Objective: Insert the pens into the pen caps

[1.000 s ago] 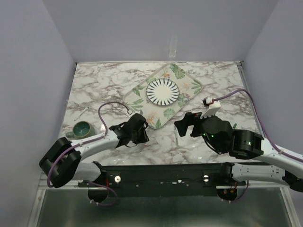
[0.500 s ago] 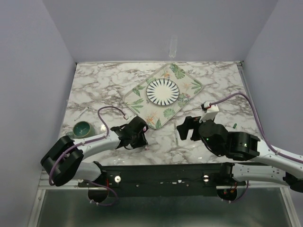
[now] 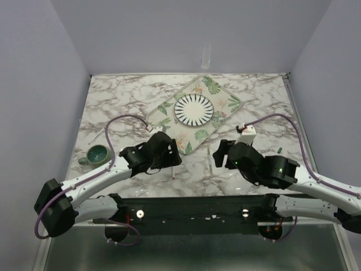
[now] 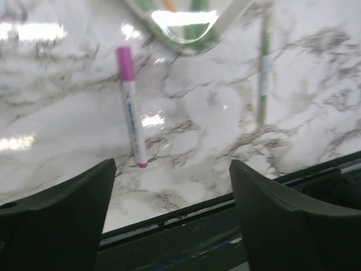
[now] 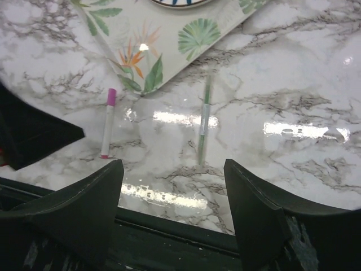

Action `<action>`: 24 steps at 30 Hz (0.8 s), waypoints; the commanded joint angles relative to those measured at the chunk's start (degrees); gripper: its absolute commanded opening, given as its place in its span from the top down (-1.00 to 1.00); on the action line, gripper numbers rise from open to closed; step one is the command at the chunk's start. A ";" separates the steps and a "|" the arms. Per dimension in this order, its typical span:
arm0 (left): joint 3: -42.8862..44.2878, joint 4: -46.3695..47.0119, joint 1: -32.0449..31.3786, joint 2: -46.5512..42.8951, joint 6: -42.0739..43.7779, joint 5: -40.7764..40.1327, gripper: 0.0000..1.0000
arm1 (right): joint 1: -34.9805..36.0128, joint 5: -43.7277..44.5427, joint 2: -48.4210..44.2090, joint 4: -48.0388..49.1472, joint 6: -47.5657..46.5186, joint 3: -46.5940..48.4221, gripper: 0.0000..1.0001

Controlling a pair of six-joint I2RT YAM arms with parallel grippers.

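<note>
- Looking over the marble table [image 3: 113,101] first, I see the work crowded into the strip along its near edge, just in front of the leaf-print tray [image 3: 225,93] with its striped plate [image 3: 193,109].
- My main worry is that edge. Both pens lie close to it, and a fingertip that lands off-centre could roll one over the lip and out of reach.
- The second risk is the arms themselves. Both are folded in low over the same patch from opposite sides, so if I drive them down together they could knock each other or sweep a pen aside.
- The left gripper [image 4: 169,169] hangs over the table with its jaws spread wide and nothing between them. It is tilted down at the table.
- The right gripper [image 5: 172,169] is posed much the same: jaws wide, empty, tilted down.
- The pink pen [image 4: 131,107] lies flat just off the tray's near corner, its small tip pointing at the edge.
- The green pen [image 5: 204,121] lies flat beside it, apart from it and roughly parallel. It is thin and pale against the marble veining, so I could misjudge its line.
- A small green piece [image 3: 279,149] sits well to the right. I judge it may be a cap, but I cannot tell, and I cannot make out a pink cap anywhere.
</note>
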 commanded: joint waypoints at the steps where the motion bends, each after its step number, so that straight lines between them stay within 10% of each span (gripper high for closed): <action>1: 9.33 -3.12 -0.18 -7.89 14.50 -5.08 -0.97 | -10.65 -6.66 -0.62 -3.44 3.82 -5.31 -0.57; 9: 12.42 -0.39 -0.18 -15.02 32.54 -8.95 -0.97 | -41.74 -12.38 5.34 -5.18 -10.48 -5.42 -0.46; 24: 7.06 -3.73 -0.18 -19.94 35.20 -10.79 -0.97 | -81.49 -38.11 16.23 2.89 -10.53 -11.48 -0.43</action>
